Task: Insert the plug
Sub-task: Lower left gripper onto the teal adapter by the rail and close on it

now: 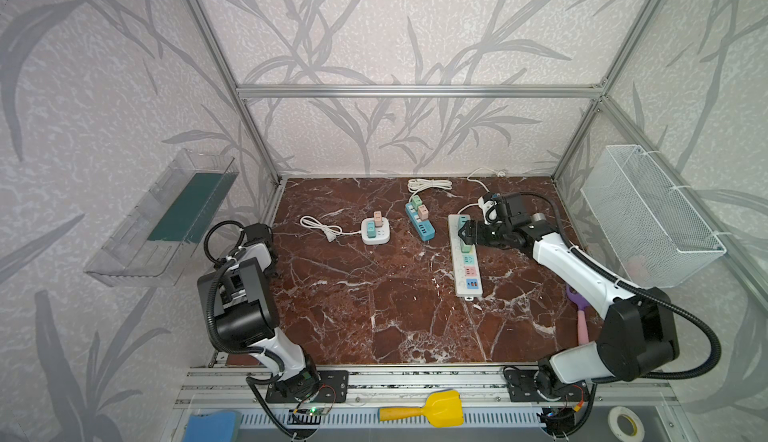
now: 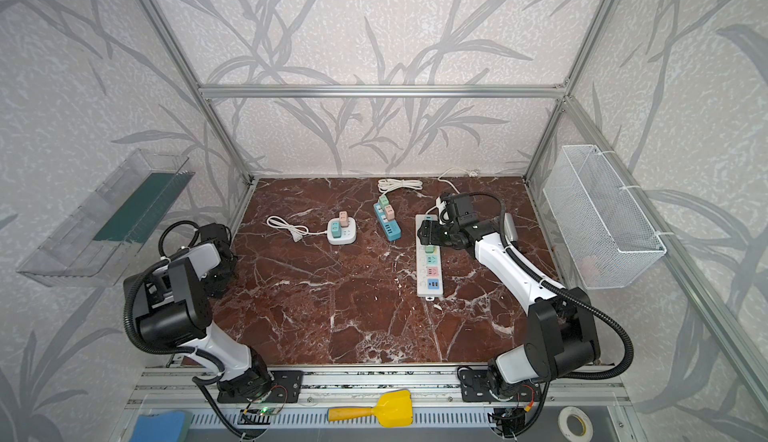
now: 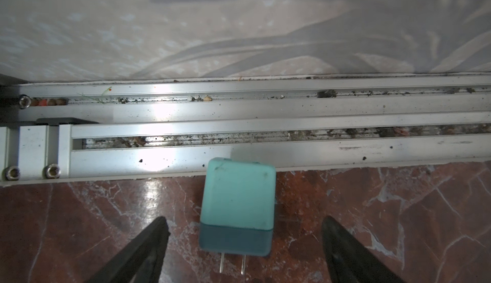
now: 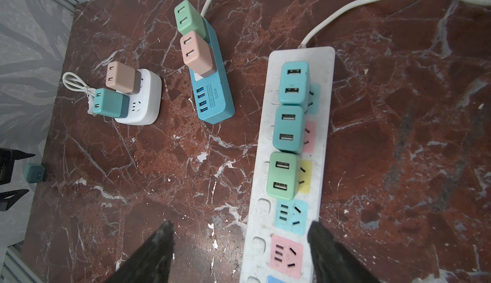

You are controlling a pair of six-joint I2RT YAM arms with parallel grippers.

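Note:
A teal plug (image 3: 237,202) lies flat on the marble table beside the aluminium edge rail, with its two prongs toward the wrist camera. My left gripper (image 3: 244,223) is open and straddles it, with a gap on each side. The same plug (image 4: 34,173) shows small in the right wrist view, at the table's left edge. The long white power strip (image 1: 469,278) carries two teal plugs and a green plug (image 4: 282,175); its blue socket (image 4: 291,214) and pink socket (image 4: 285,253) are free. My right gripper (image 1: 463,234) hovers open over that strip with nothing between its fingers.
A blue power strip (image 1: 420,222) and a white square socket block (image 1: 376,232) hold other plugs mid-table, with white cables behind. A wire basket (image 1: 648,220) hangs right, a clear bin (image 1: 166,220) left. A purple-pink tool (image 1: 579,311) lies by the right arm.

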